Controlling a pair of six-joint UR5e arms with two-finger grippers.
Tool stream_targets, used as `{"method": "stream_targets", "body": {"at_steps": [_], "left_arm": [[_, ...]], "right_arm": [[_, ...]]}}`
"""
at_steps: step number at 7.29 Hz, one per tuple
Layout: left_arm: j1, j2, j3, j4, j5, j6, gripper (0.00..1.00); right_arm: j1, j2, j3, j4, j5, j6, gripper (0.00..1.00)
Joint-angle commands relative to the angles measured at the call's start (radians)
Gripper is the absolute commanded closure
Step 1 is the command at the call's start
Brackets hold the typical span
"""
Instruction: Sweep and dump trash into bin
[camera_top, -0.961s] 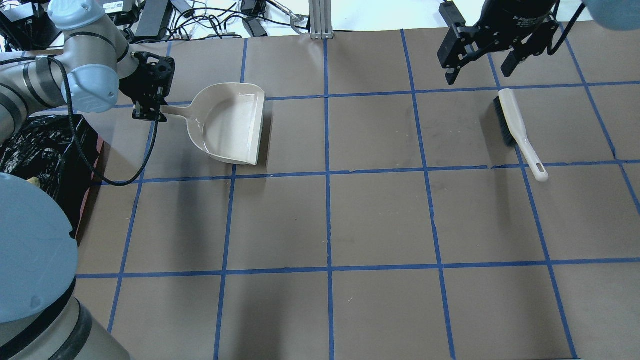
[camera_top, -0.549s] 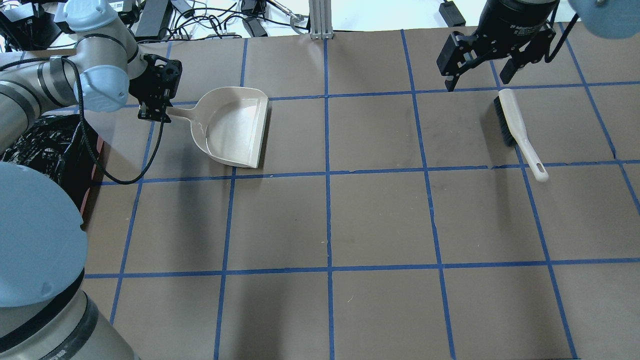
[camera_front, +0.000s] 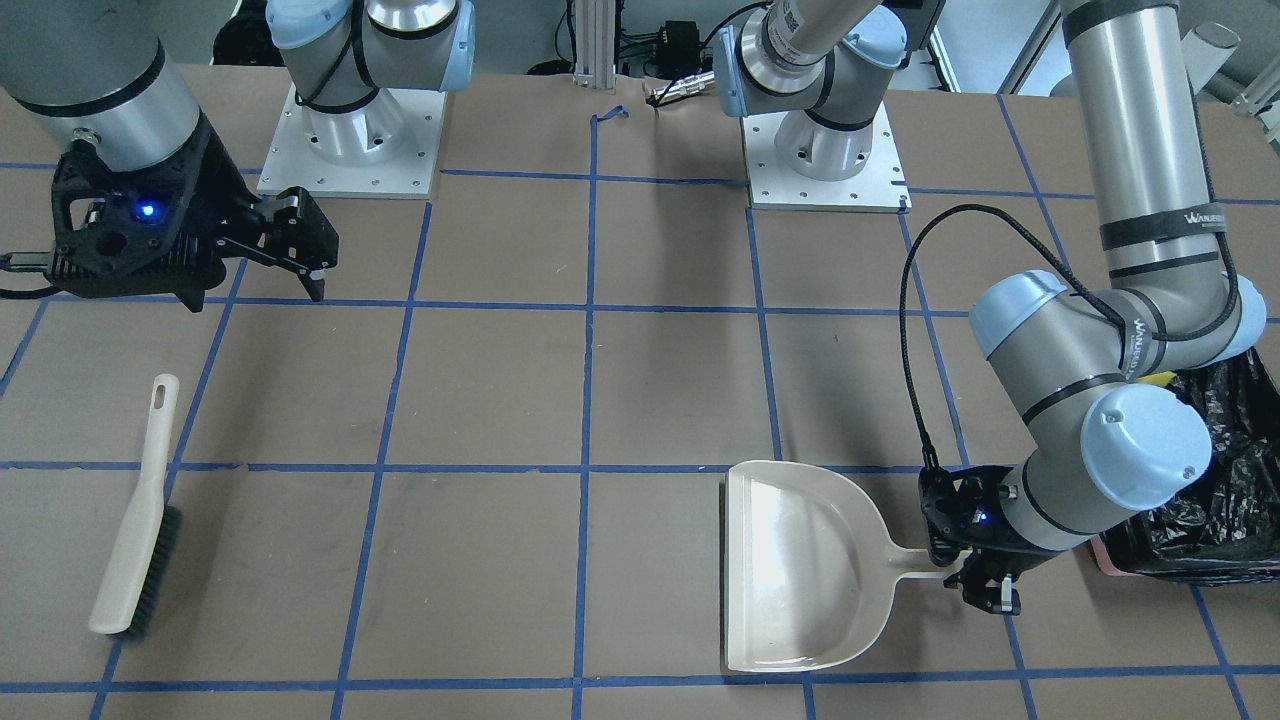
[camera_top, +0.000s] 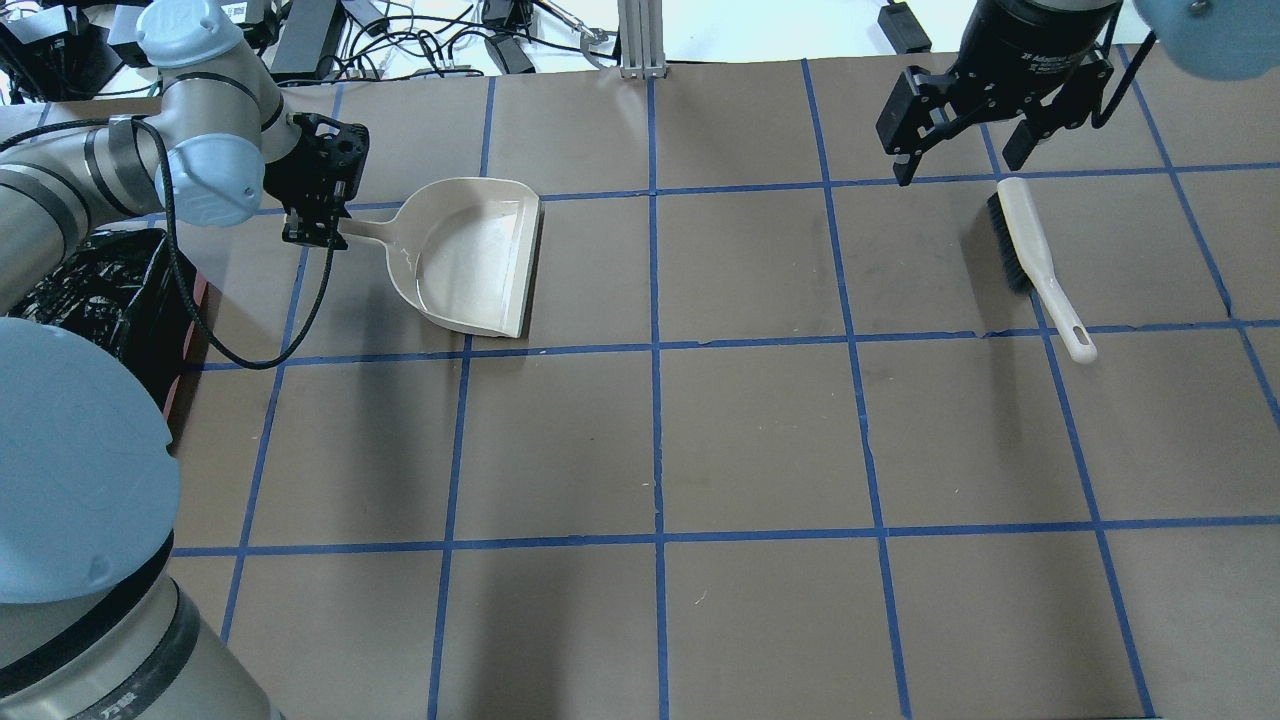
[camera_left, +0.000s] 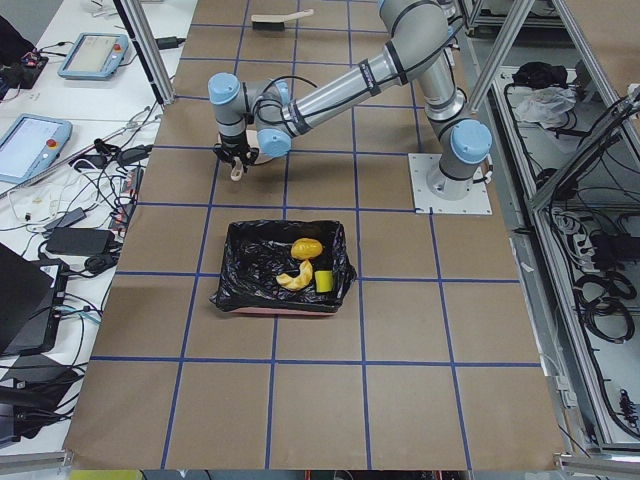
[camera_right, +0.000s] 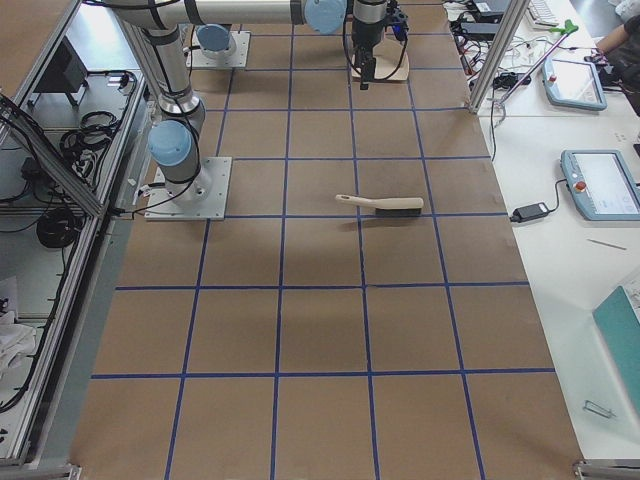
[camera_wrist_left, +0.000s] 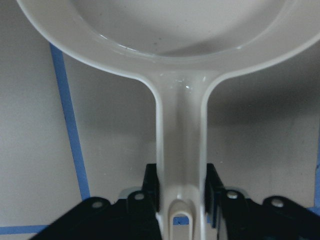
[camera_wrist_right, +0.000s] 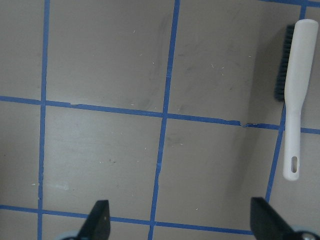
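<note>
**Item 1, trash.** Three pieces: a yellow-orange lump (camera_left: 307, 247), a pale cream curved slice (camera_left: 293, 278) and a yellow-green sponge wedge (camera_left: 324, 282). All lie together inside the bin. No piece shows on the tabletop (camera_top: 750, 430).

**Item 2, bin** (camera_left: 245, 262). Pinkish box lined with a crinkled black bag. It stands at the robot's left end of the tabletop, just beside the left arm's elbow.

**Item 3, dustpan** (camera_top: 470, 255). Beige, its scoop empty and its mouth facing the middle of the tabletop, near the bin but apart from it. It looks level and low; I cannot tell whether it rests fully on the surface.

**Item 4, left gripper** (camera_wrist_left: 181, 187). Clamped on the end of the dustpan's handle, one finger pressed to each side.

**Item 5, right gripper** (camera_top: 958, 150). Jaws spread wide and holding nothing. It hangs high above the tabletop, nearer the handle end of the brush (camera_top: 1035, 265), not touching it. The brush lies flat on its own, well apart from the dustpan.

**Status, as judged.** Sweeping and dumping look finished, since the load is in the bin and the pan is bare. The step in hand appears to be putting the dustpan away.

**Next move, as judged.** The pan should be seated flat. The left jaws then part, and the wrist lifts straight off so the handle is not dragged.
</note>
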Motion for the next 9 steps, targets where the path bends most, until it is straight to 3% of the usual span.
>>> {"method": "stream_targets", "body": {"at_steps": [1, 9], "left_arm": [[0.0, -0.006, 0.0, 0.006, 0.008, -0.014, 1.0], [0.005, -0.009, -0.007, 0.003, 0.006, -0.062, 1.0]], "right_arm": [[-0.001, 0.001, 0.0, 0.003, -0.001, 0.004, 0.0], [-0.002, 0.001, 0.0, 0.003, 0.001, 0.007, 0.0]]}}
